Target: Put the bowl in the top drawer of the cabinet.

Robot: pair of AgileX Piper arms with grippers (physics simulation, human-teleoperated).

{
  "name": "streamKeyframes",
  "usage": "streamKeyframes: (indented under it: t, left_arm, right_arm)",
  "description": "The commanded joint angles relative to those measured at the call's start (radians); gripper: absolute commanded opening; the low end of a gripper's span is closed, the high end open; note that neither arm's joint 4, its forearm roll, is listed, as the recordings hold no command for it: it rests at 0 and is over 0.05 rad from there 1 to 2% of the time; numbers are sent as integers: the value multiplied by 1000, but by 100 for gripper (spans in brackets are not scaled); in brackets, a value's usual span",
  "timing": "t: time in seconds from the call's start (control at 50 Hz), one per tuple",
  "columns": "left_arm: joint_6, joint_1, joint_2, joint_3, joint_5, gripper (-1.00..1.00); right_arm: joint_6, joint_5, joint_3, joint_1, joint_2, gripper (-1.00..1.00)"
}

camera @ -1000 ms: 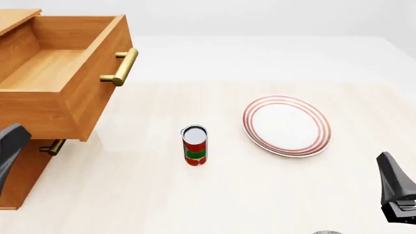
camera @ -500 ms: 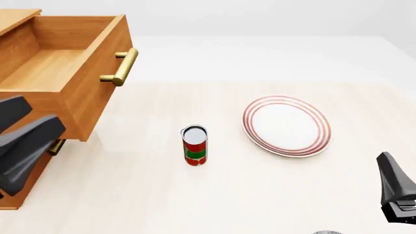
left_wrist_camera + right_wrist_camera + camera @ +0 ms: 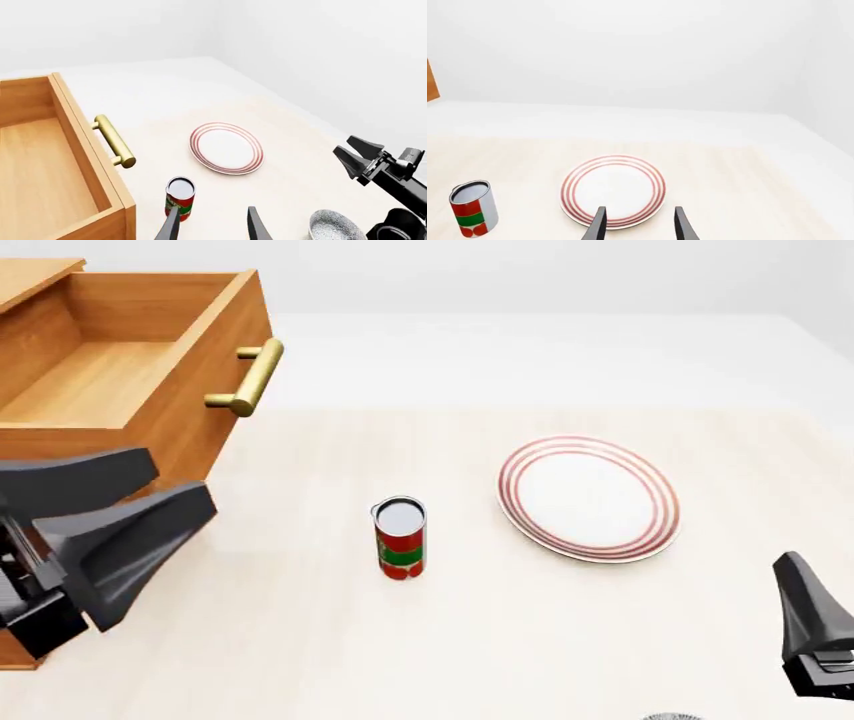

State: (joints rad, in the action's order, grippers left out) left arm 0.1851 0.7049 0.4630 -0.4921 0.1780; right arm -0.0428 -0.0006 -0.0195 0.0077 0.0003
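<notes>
We see both empty claws, left claw (image 3: pixel 212 225) and right claw (image 3: pixel 638 224), parted; the top drawer (image 3: pixel 127 390) stands open, and the bowl (image 3: pixel 335 226) sits near right on the worktop (image 3: pixel 534 630).

Red-ringed plate (image 3: pixel 589 498) lies flat, right of centre — upright can (image 3: pixel 399 538) stands apart, to its left.

Left gripper (image 3: pixel 140 502) sits at about 8 o'clock in the front view, big and close to the camera, fingers spread apart and pointing toward 2 o'clock. Nothing between them. Right gripper (image 3: pixel 801 585) is down at 4 o'clock, mostly cut off by the frame edge, only one dark finger showing. Its wrist view shows both fingertips (image 3: pixel 597 224) parted, holding nothing.
</notes>
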Motion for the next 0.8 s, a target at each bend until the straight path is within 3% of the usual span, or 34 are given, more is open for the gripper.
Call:
streamKeyframes:
  t: [0.02, 0.8]
  left_arm:
    - [63, 45, 60, 1, -24, 100]
    - [188, 230, 264, -3, -114, 100]
  right_arm:
    - [0, 0, 0, 0, 0, 100]
    - [0, 0, 0, 0, 0, 100]
